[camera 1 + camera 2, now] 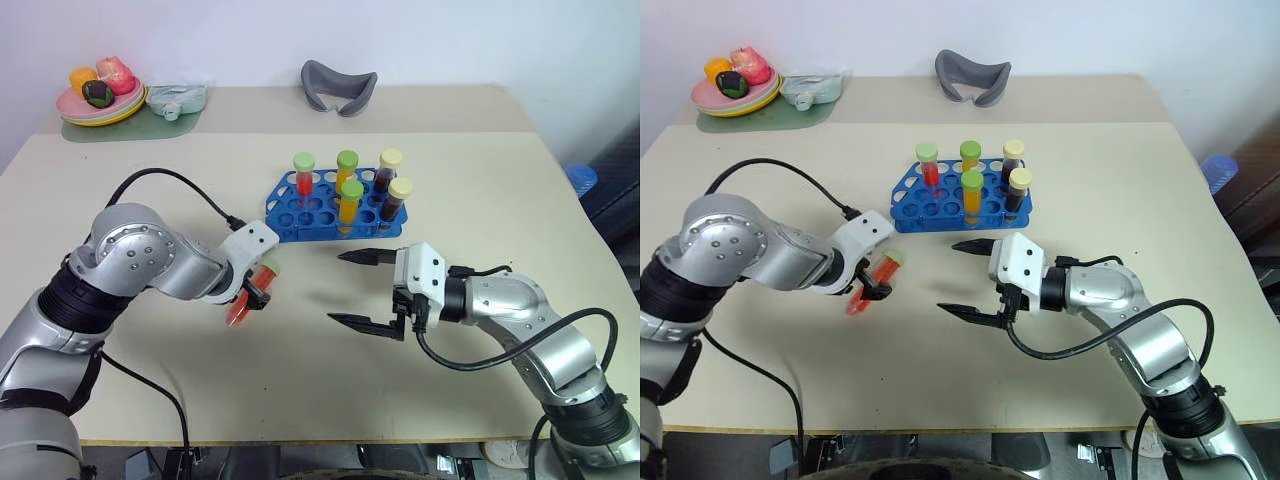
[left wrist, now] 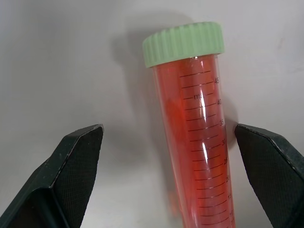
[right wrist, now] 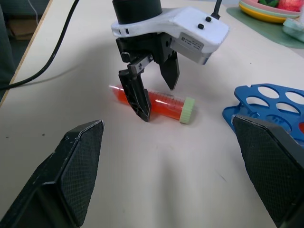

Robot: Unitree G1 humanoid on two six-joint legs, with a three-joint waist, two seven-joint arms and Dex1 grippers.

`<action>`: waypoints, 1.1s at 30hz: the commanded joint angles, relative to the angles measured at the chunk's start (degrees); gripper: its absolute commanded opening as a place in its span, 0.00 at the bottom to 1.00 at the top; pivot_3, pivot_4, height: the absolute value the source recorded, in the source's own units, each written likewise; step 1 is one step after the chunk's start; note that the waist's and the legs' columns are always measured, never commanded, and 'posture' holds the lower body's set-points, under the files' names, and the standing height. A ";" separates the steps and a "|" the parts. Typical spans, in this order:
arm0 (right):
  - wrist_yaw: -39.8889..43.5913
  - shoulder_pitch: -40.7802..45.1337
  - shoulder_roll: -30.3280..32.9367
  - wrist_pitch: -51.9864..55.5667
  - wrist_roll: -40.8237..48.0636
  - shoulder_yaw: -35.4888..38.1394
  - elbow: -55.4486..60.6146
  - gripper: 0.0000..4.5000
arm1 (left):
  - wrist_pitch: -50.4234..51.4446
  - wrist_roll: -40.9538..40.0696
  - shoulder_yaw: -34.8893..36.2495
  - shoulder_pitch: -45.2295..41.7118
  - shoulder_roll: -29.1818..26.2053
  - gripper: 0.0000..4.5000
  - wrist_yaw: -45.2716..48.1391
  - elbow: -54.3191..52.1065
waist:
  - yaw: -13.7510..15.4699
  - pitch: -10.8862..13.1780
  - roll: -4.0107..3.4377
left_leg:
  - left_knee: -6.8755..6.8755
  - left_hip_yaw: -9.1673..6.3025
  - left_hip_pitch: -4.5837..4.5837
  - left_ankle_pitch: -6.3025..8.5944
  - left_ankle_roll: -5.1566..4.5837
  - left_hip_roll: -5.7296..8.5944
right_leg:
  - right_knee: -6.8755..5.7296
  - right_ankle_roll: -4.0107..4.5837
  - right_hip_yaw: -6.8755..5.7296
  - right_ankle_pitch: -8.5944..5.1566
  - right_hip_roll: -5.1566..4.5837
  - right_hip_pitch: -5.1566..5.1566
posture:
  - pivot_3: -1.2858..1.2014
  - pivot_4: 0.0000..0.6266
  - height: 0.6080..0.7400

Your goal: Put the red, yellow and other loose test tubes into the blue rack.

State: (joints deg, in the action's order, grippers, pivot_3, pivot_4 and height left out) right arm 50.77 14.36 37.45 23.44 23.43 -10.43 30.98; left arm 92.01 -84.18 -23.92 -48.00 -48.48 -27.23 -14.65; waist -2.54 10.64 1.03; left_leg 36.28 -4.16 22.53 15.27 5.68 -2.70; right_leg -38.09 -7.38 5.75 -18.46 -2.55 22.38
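A red test tube [image 2: 199,142] with a pale green cap lies flat on the beige table. My left gripper [image 1: 255,290] points down over it, open, one black finger on each side of the tube and neither visibly pressing on it. The right wrist view shows the same tube [image 3: 164,102] between those fingers. My right gripper [image 1: 335,287] hovers to the tube's right, pointing at it, open and empty. Behind them the blue rack [image 1: 290,210] stands with several capped tubes upright in it: red, orange and dark ones.
At the back left, a plate of toy food [image 1: 100,95] sits on a green mat beside a pouch [image 1: 178,98]. A grey curved object [image 1: 340,88] lies at the back centre. A black cable [image 1: 170,175] arcs over the left arm.
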 commanded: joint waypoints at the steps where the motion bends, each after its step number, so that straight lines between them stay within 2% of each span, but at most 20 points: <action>1: 0.02 0.54 -0.69 -0.53 0.41 0.11 1.72 1.00 | 0.49 -1.26 -0.01 0.86 -0.95 0.82 -2.54 0.41 | -0.04 0.00 0.00 | 0.00 0.00 -0.01 0.00 0.00 0.00 | 0.00 0.00 0.00 0.00 0.00 0.00 | 0.52 0.24 1.00; 3: -0.04 0.53 -0.91 -0.66 0.20 0.01 1.61 1.00 | 0.49 -1.78 0.02 0.84 -1.00 0.61 -3.17 1.04 | -0.06 0.00 0.00 | 0.01 0.00 -0.02 0.00 0.01 0.00 | -0.02 0.00 0.00 0.00 0.00 0.00 | 0.52 0.24 1.00; 13: -1.03 -0.32 -1.70 -1.18 -0.71 -0.24 1.79 1.00 | 0.49 -1.55 0.09 1.22 -1.25 0.61 -4.59 2.32 | -0.06 -0.03 -0.03 | 0.03 0.00 -0.06 -0.01 0.01 0.00 | -0.03 0.00 0.00 0.00 0.01 -0.04 | 0.52 0.24 1.00; 16: -1.08 -0.43 -1.81 -1.20 -0.77 -0.22 1.81 1.00 | 0.49 -0.94 0.43 1.26 -1.36 0.44 -4.63 2.34 | -0.07 -0.03 -0.03 | 0.03 0.00 -0.06 -0.01 0.01 0.00 | -0.03 0.00 0.00 0.00 0.02 -0.04 | 0.52 0.24 1.00; 18: -1.04 -0.50 -1.86 -1.27 -0.80 -0.18 1.76 1.00 | 0.49 -0.58 0.43 1.16 -1.49 0.24 -4.63 2.31 | -0.07 -0.03 -0.03 | 0.03 0.00 -0.06 -0.01 0.01 0.00 | -0.03 0.00 0.00 0.00 0.02 -0.04 | 0.52 0.24 1.00; 19: -1.00 -0.52 -1.87 -1.31 -0.81 -0.16 1.68 1.00 | 0.49 -0.32 0.28 1.02 -1.75 0.18 -4.59 2.23 | -0.07 -0.03 -0.03 | 0.03 0.00 -0.06 -0.01 0.01 0.00 | -0.03 0.00 0.00 0.00 0.02 -0.04 | 0.52 0.24 1.00; 27: -0.53 -0.56 -1.76 -2.05 -0.93 -0.02 0.98 1.00 | 0.49 2.28 1.52 0.65 -3.81 0.18 -4.44 1.78 | -0.12 -0.03 -0.03 | 0.03 0.00 -0.06 -0.01 0.01 0.00 | -0.04 0.00 0.00 0.00 0.02 -0.04 | 0.52 0.24 1.00; 31: -0.41 -0.67 -1.76 -1.95 -0.47 0.79 0.58 1.00 | -1.24 7.01 10.16 2.42 -4.16 0.18 -1.26 -0.47 | -0.03 -0.03 -0.02 | 0.01 0.00 -0.04 -0.01 0.02 0.00 | -0.04 0.00 0.00 0.00 0.03 0.00 | 0.52 0.24 1.00; 33: -0.78 -0.62 -2.18 -1.33 0.54 1.71 0.36 1.00 | -7.36 9.85 16.08 5.04 -4.44 0.18 3.49 -3.43 | 0.07 -0.02 -0.01 | 0.02 0.01 0.00 -0.02 0.04 0.00 | -0.02 0.00 0.00 0.00 0.00 0.01 | 0.52 0.24 1.00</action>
State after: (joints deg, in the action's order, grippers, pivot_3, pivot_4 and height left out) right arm 50.08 13.67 35.84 22.64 22.57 -10.53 30.77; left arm 89.05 -76.74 -13.38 -43.30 -52.35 -26.80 -14.99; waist -2.47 10.61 1.01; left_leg 36.29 -4.15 22.54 15.21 5.79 -2.69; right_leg -38.07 -7.37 5.75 -18.46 -2.56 22.39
